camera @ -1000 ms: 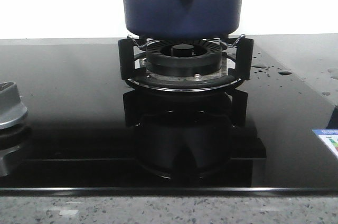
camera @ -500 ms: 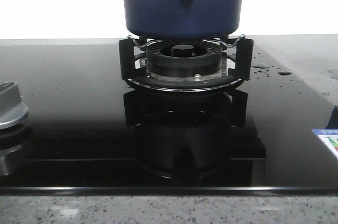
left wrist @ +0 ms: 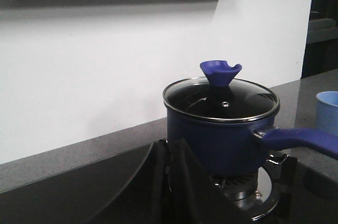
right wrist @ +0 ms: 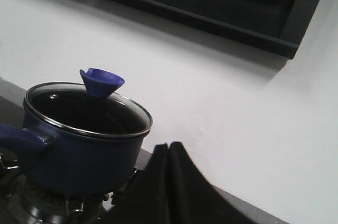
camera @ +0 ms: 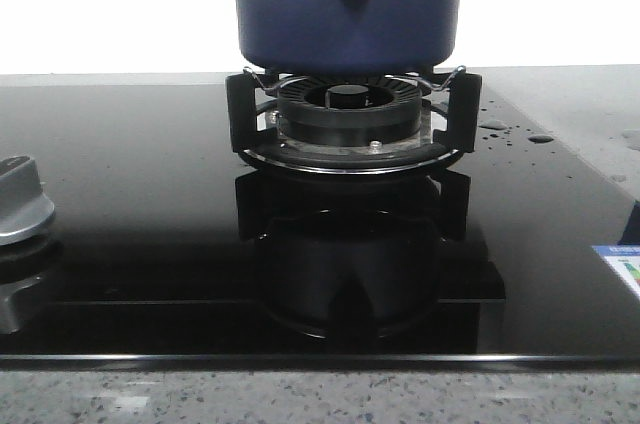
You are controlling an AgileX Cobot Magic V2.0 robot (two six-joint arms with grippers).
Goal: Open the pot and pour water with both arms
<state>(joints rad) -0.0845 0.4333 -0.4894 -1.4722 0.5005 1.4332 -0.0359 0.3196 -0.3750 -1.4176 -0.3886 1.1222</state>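
Left gripper: fingers pressed together, holding nothing, well short of the pot. Right gripper: likewise closed and empty, with the pot beyond and to one side of it. The pot sits on the burner, presumably parked there for stability. Its glass lid is on, its blue knob upright and free to be gripped. The handle sticks out sideways, unheld. A light blue cup stands past the handle, a likely pouring target.
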